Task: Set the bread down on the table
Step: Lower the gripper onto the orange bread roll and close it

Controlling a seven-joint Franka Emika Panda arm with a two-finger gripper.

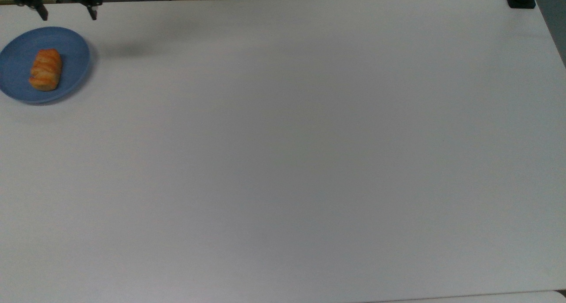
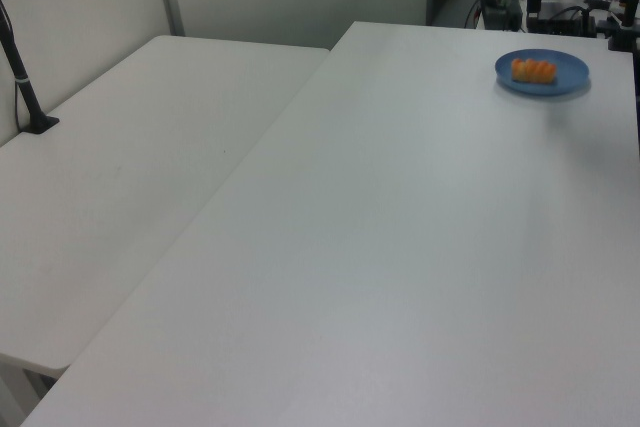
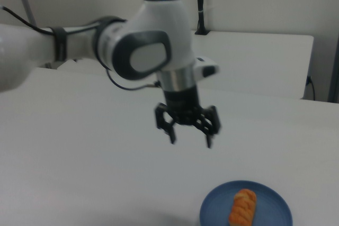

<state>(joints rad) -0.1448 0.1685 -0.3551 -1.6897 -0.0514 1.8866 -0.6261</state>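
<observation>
Small oblong golden-orange bread [image 1: 45, 69] with a ridged crust lies on a round blue plate [image 1: 73, 46], near the top view's left edge, at the far corner of the large matte white counter [image 1: 309, 161]. In the left view, the bread [image 2: 533, 70] sits on the plate [image 2: 572, 74] at the far right of the counter [image 2: 400, 247].

White robot arm [image 3: 106, 46] reaches in from the right view's left. Its black two-finger gripper [image 3: 189, 138] hangs in the air above the counter [image 3: 79, 157], jaws spread wide and holding nothing, up and to the left of the plate [image 3: 214, 211] and bread [image 3: 243, 207] in the right view. In the top view, the gripper [image 1: 67, 14] sits just beyond the plate's far rim.

Second white table [image 2: 120, 187] adjoins on the left view's left.
</observation>
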